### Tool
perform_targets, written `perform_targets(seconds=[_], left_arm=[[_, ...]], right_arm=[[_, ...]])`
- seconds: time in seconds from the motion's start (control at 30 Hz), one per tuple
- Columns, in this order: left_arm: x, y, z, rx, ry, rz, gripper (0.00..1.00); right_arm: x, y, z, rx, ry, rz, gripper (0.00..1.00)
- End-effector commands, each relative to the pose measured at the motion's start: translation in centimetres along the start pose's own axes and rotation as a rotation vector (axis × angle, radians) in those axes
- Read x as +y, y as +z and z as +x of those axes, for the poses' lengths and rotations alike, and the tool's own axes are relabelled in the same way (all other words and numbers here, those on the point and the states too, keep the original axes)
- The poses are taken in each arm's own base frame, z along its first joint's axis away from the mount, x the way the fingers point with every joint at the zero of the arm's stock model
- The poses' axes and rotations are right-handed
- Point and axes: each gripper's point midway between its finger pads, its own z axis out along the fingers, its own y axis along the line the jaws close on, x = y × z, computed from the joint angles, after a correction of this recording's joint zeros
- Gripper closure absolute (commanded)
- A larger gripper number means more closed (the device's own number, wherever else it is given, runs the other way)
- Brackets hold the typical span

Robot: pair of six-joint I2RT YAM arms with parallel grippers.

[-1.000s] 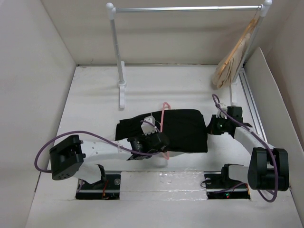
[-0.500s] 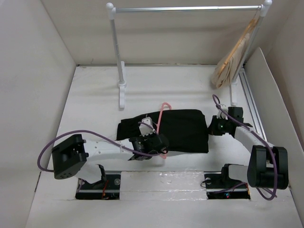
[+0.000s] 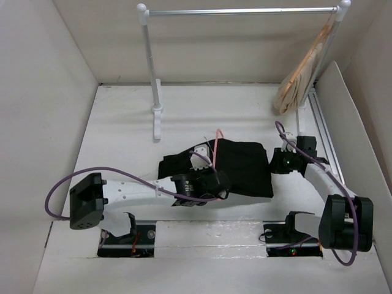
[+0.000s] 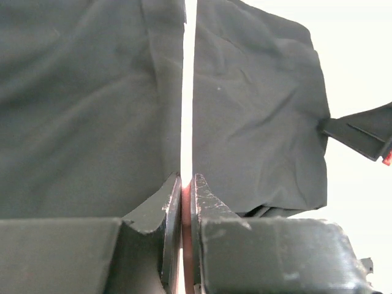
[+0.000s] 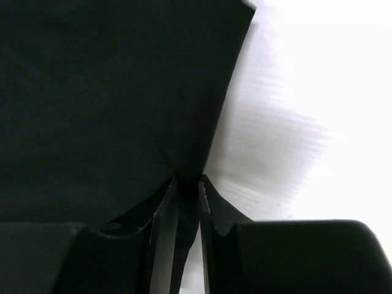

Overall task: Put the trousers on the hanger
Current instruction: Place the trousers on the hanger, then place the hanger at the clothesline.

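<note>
Pink hanger (image 3: pixel 216 147) gripped over black trousers (image 3: pixel 245 165), centre of table (image 3: pixel 122 141).
L gripper (image 4: pixel 185 180) clamped on hanger's thin bar, which lies across trousers; R gripper (image 5: pixel 187 180) starting to open on cloth at trousers' 3 o'clock edge; wooden hangers (image 3: pixel 300 79) on rail (image 3: pixel 245 11), 1 o'clock.

overhead looks down; wrist views close (sharing trousers (image 3: pixel 245 166))

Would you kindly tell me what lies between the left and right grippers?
The trousers span the stretch from the left gripper to the right gripper, clearest in the top external view.
</note>
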Motion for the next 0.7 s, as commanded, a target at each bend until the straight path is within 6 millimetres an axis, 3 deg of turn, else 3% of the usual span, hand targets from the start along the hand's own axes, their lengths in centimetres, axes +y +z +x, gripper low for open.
perform_targets(seconds=[0.0, 0.03, 0.07, 0.1, 0.13, 0.2, 0.23, 0.27, 0.33, 0.4, 0.47, 0.6, 0.67], left_arm=[[-1.2, -2.3, -3.7, -0.125, 0.037, 0.001, 1.0], [-1.8, -2.7, -3.7, -0.143, 0.058, 0.006, 1.0], [-2.0, -3.0, -3.5, -0.15, 0.085, 0.01, 1.0], [-2.6, -3.4, -3.5, -0.147, 0.085, 0.025, 1.0], [-2.9, -3.7, -3.9, -0.169, 0.093, 0.026, 1.0], [-3.5, -4.3, -4.8, -0.193, 0.115, 0.016, 1.0], [-4.3, -5.4, -5.3, -0.231, 0.139, 0.027, 1.0], [-4.3, -5.4, -5.3, -0.232, 0.14, 0.027, 1.0], [-5.2, -6.6, -6.2, -0.259, 0.15, 0.047, 1.0], [-5.9, -7.5, -7.2, -0.284, 0.135, 0.066, 1.0], [-6.3, -8.5, -8.2, -0.3, 0.117, 0.087, 1.0], [-6.8, -9.9, -10.1, -0.345, 0.078, 0.115, 1.0], [-6.9, -10.5, -10.6, -0.358, 0.082, 0.129, 1.0]], right_arm=[[0.9, -1.7, -3.1, -0.066, -0.053, -0.022, 0.73], [1.6, -2.6, -3.8, -0.073, -0.064, -0.039, 0.48], [2.3, -3.4, -4.8, -0.1, -0.079, -0.054, 0.38], [2.3, -3.4, -4.5, -0.088, -0.073, -0.055, 0.38], [3.0, -4.6, -5.5, -0.133, -0.094, -0.058, 0.33], [4.5, -6.8, -7.5, -0.197, -0.129, -0.064, 0.29], [6.6, -9.1, -8.9, -0.26, -0.171, -0.099, 0.26], [6.6, -9.2, -8.9, -0.261, -0.171, -0.1, 0.26], [9.1, -11.3, -10.4, -0.299, -0.194, -0.152, 0.26], [12.9, -12.7, -11.3, -0.342, -0.216, -0.28, 0.26], [16.7, -14.7, -12.1, -0.407, -0.203, -0.408, 0.25], [22.2, -17.9, -12.7, -0.489, -0.143, -0.611, 0.23], [23.6, -17.8, -12.0, -0.465, -0.018, -0.688, 0.22]])
